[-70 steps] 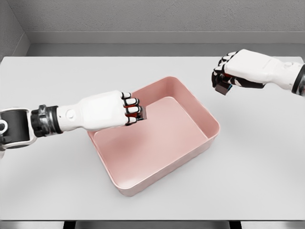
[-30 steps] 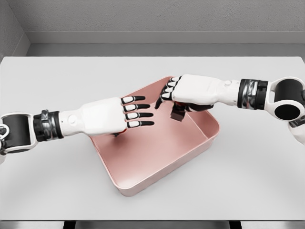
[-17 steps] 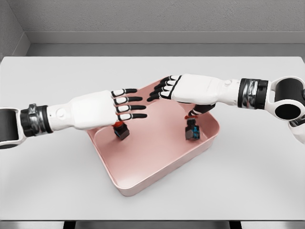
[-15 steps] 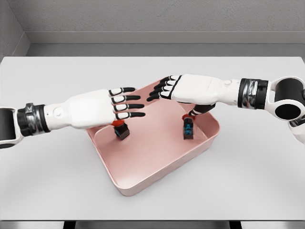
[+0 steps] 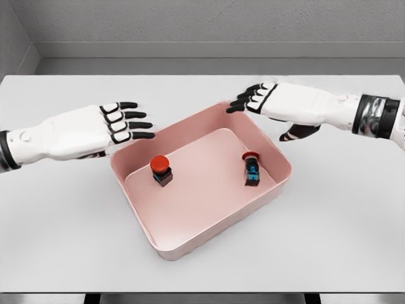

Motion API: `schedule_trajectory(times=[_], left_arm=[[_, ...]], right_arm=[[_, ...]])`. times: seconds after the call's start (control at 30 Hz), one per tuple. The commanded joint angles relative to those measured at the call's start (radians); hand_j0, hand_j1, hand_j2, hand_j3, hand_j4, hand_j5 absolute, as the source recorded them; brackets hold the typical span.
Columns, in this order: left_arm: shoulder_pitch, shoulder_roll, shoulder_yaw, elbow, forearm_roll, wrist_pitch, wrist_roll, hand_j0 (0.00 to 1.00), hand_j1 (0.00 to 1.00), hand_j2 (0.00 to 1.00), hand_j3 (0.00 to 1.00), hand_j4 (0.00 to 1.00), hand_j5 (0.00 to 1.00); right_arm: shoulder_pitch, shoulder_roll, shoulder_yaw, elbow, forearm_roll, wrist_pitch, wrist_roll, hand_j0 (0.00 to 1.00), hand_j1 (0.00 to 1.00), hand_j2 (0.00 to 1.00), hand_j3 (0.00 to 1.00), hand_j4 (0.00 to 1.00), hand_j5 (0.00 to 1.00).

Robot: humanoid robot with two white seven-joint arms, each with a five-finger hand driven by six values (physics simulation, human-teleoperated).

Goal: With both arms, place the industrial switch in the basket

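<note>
A pink basket [image 5: 190, 234] sits at the centre of the frame on a white table [image 5: 335, 234], turned at an angle. Two switches lie inside it. The left switch [image 5: 161, 170], red-capped on a dark body, stands upright in the left part of the basket floor. The right switch [image 5: 251, 170], dark with blue on its side, lies tipped over near the right wall. The left hand [image 5: 95, 130] hovers at centre left, just outside the basket's left rim, fingers spread and holding nothing. The right hand [image 5: 285, 104] hangs at upper right above the basket's far corner, fingers also spread and empty.
</note>
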Motion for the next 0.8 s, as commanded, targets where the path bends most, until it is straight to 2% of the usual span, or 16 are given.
schedule_trajectory(times=[0.0, 0.2, 0.33, 0.43, 0.53, 0.77], left_arm=[[0.0, 0.058, 0.0, 0.007, 0.043, 0.0, 0.0, 1.0, 1.0, 1.0, 1.0, 1.0, 1.0], [0.031, 0.122, 0.0, 0.054, 0.052, 0.0, 0.0, 1.0, 1.0, 1.0, 1.0, 1.0, 1.0], [0.031, 0.131, 0.001, 0.127, 0.108, 0.0, 0.003, 1.0, 1.0, 1.0, 1.0, 1.0, 1.0], [0.031, 0.136, 0.0, 0.147, 0.12, 0.0, 0.002, 1.0, 1.0, 1.0, 1.0, 1.0, 1.0], [0.031, 0.136, -0.002, 0.145, 0.118, 0.0, 0.0, 1.0, 1.0, 1.0, 1.0, 1.0, 1.0], [0.032, 0.134, -0.002, 0.145, 0.118, 0.0, -0.001, 1.0, 1.0, 1.0, 1.0, 1.0, 1.0]], right_arm=[[0.018, -0.041, -0.094, 0.0, -0.008, 0.0, -0.001, 1.0, 1.0, 1.0, 1.0, 1.0, 1.0], [0.167, -0.086, -0.278, 0.012, -0.008, -0.025, -0.001, 1.0, 1.0, 1.0, 1.0, 1.0, 1.0], [0.204, -0.09, -0.318, 0.043, -0.008, -0.026, -0.001, 1.0, 1.0, 1.0, 1.0, 1.0, 1.0], [0.282, -0.092, -0.393, 0.047, -0.007, -0.037, -0.001, 1.0, 1.0, 1.0, 1.0, 1.0, 1.0], [0.308, -0.092, -0.396, 0.047, -0.007, -0.053, -0.001, 1.0, 1.0, 1.0, 1.0, 1.0, 1.0], [0.308, -0.089, -0.396, 0.047, -0.007, -0.053, -0.001, 1.0, 1.0, 1.0, 1.0, 1.0, 1.0]])
